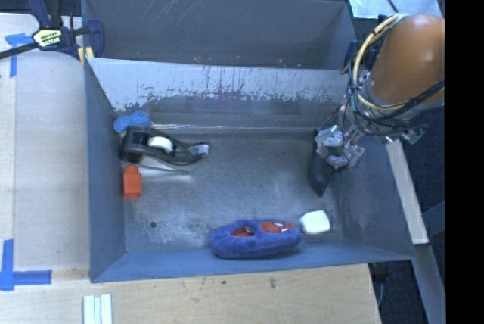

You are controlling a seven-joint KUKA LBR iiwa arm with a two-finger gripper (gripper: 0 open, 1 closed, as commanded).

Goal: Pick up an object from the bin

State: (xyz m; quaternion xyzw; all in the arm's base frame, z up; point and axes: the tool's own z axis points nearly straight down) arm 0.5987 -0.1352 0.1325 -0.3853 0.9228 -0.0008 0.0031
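My gripper (321,180) hangs low at the right side of the bin, its dark fingertip close to the floor with nothing seen between the fingers. Just below and in front of it lies a small pale block (315,222) near the front right corner. Left of that block, along the front wall, rests a blue oblong thing with red patches on top (254,236).
Far across the bin on the left lie a black tape dispenser with a white roll (157,147), a blue lump (131,121) behind it and a small orange block (131,182). The arm with its orange cover stands over the right rim.
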